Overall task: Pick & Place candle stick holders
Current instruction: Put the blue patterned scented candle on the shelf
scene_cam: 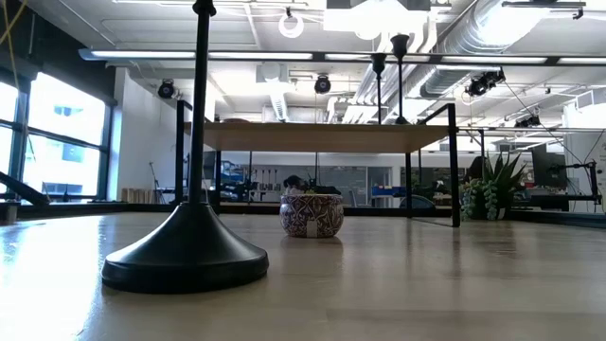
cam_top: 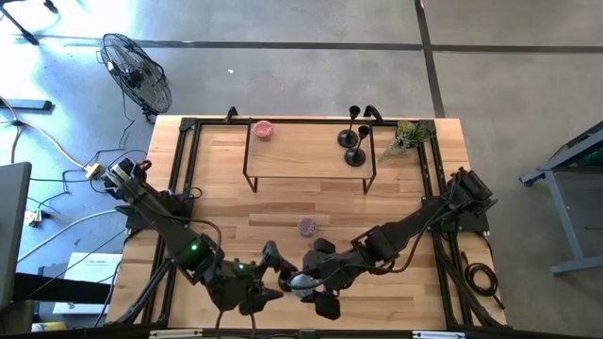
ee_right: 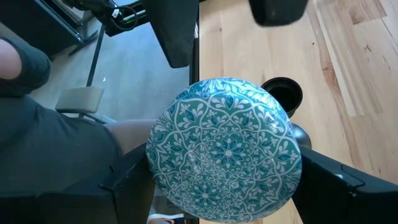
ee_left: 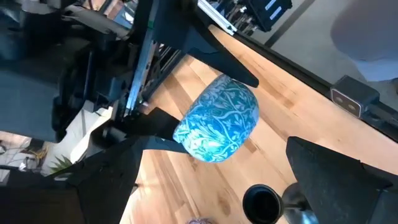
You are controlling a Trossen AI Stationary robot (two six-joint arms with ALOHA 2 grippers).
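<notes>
Both grippers meet at the tabletop's (cam_top: 283,202) near edge around a teal patterned round object (ee_right: 224,149).

We find the matte-black, upright-stemmed candle stick holder (scene_cam: 189,242) just beside the right gripper (cam_top: 316,282), whose fingers clamp the teal object; the left gripper's (cam_top: 273,268) fingers are open.

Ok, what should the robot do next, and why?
Probably ease the open left pincer onto the blue tin, to take it from the right one; the right pincer is busy with the blue tin, and two holders are on the shelf.
</notes>
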